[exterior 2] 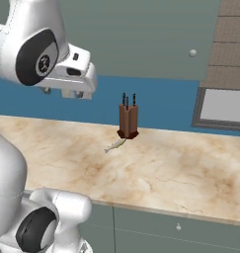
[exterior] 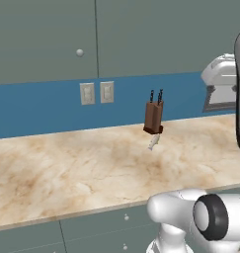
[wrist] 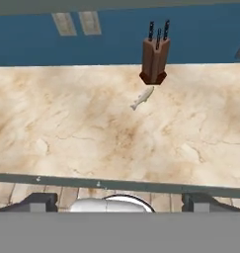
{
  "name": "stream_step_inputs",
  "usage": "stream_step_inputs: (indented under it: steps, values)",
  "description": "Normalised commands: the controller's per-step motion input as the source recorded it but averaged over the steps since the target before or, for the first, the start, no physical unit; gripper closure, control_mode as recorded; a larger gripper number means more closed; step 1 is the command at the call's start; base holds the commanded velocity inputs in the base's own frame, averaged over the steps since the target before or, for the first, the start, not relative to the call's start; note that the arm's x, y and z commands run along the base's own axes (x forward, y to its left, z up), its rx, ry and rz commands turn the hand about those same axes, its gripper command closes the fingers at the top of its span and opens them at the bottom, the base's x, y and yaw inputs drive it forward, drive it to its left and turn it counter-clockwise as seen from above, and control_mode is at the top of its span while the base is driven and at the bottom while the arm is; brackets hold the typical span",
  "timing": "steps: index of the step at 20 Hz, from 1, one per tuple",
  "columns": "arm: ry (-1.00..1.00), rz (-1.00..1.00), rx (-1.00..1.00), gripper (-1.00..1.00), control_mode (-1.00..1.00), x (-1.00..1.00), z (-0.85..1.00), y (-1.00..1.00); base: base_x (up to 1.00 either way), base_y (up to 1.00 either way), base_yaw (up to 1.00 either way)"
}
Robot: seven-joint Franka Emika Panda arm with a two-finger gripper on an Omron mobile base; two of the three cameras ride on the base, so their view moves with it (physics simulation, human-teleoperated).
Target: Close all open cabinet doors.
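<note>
Above the marble-patterned surface (exterior: 82, 168), the cabinet doors (exterior: 42, 39) run as flat grey-green panels along the wall. In the left base view two panels meet at a vertical seam, and both appear flush with the cabinet front; one small round pale knob (exterior: 79, 52) sits near the lower corner of the left panel. In the right base view a further knob (exterior 2: 192, 53) shows on the panel above the knife block (exterior 2: 128, 121). No panel within these views stands visibly ajar, so any open door probably lies outside the present field.

On the surface, the knife block stands upright near the blue backsplash (exterior: 37, 106), with a small pale fish (wrist: 142, 98) lying just in front of it. A silver toaster oven (exterior: 221, 84) stands at the right end.

The end effector (wrist: 119, 202) points down at the surface from above its front edge. Its fingertips (wrist: 37, 201) are set wide apart and hold nothing.

Handling assessment: a door panel is rigid, light and hinged, and should swing with little force. Gripping the knob is unnecessary for closing; a flat push on the panel face near the knob edge, away from the hinge, gives the best leverage.
</note>
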Motion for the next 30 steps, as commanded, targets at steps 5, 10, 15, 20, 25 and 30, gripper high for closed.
stream_step_inputs:
  steps: [5,10,15,20,25,30]
  values:
    - [0.3,-0.02,-0.02,-1.0,-1.0,-0.47,-0.15,0.36,0.0,0.0,0.0]
    - [0.23,0.0,-0.02,-1.0,-1.0,-0.46,-0.2,0.22,0.0,0.0,0.0]
    - [0.1,0.0,-0.03,-1.0,-1.0,-0.4,-0.27,0.02,0.0,0.0,0.0]
    - [0.11,0.0,-0.05,-1.0,-1.0,-0.24,-0.21,0.02,0.0,0.0,0.0]
    - [0.15,0.0,-0.03,-1.0,-1.0,-0.24,-0.12,0.0,0.0,0.0,0.0]
    - [0.06,0.0,0.0,-1.0,-1.0,-0.26,-0.2,0.0,0.0,0.0,0.0]
